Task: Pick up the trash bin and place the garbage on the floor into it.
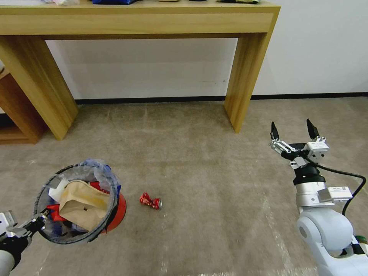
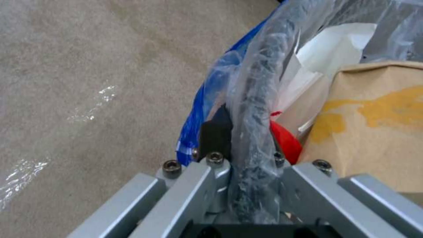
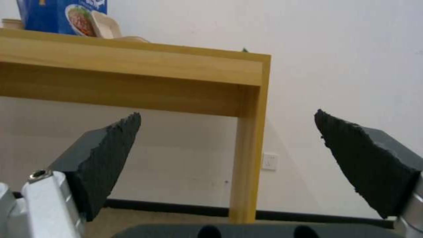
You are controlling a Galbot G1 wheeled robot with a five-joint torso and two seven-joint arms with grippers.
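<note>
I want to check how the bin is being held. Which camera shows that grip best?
The left wrist view: the left gripper is shut on the trash bin, its rim and plastic liner pinched between the fingers. The head view shows the whole bin but the left gripper small at its edge. The right wrist view faces the wooden table.

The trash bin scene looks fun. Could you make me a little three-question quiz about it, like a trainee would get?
1. True or false: the left gripper is shut on the rim of the trash bin.
2. Which litter lies on the floor? A) crushed red can B) white tissue C) small bottle
3. Fill in: the right gripper is held above the carpet with its fingers ____.

Key:
1. True.
2. A, the crushed red can, beside the bin.
3. Open, holding nothing.
</note>
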